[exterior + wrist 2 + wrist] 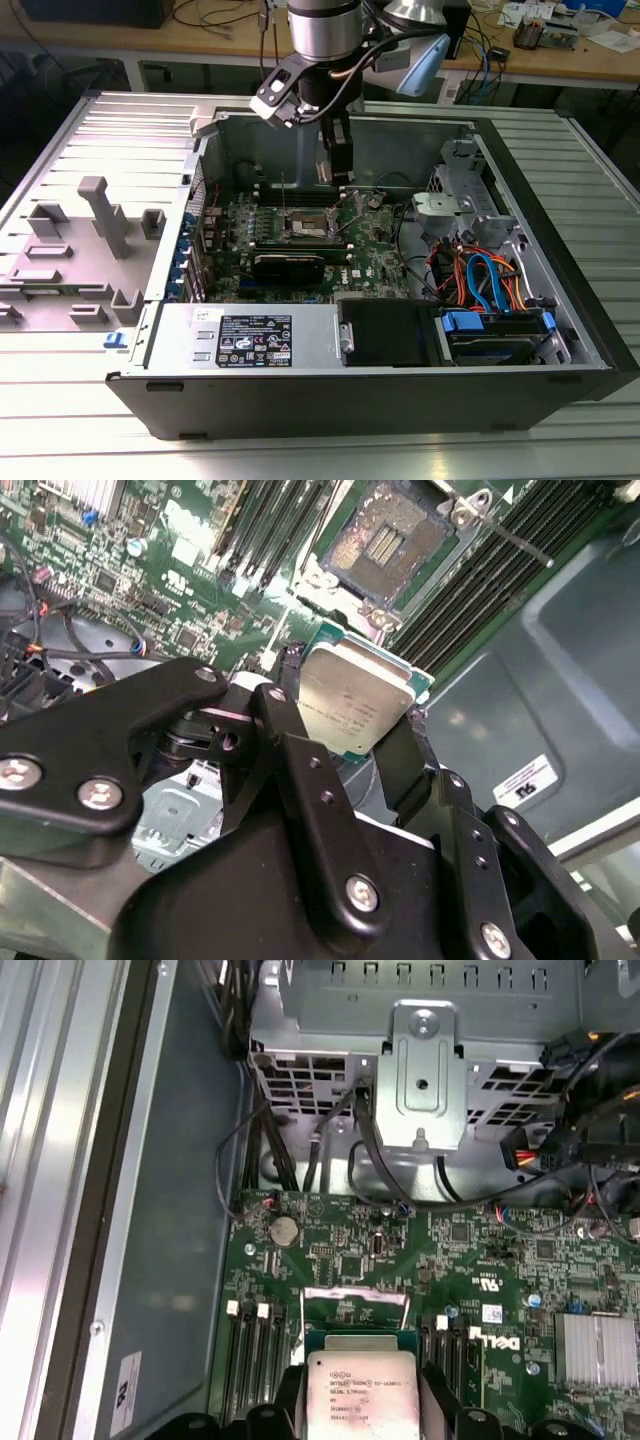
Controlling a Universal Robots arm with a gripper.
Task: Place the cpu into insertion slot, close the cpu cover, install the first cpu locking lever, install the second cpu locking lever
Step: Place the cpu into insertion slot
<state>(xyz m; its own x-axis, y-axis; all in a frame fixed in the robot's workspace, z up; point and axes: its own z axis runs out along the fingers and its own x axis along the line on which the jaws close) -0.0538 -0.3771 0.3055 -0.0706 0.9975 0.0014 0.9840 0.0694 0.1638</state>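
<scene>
One grey plastic shroud [105, 215] lies on a ribbed panel [120, 140] at the exterior view's left, beside the open computer case [400, 385], where the insertion slot [308, 228] sits uncovered on the green motherboard [375, 245]. Above the board near that slot hangs the gripper [335, 165], its black fingers [287, 735] clamped on the edges of the cpu [355, 705], the chip in the air clear of the socket. Orange and blue cables [480, 275] crowd the case at the exterior view's right.
</scene>
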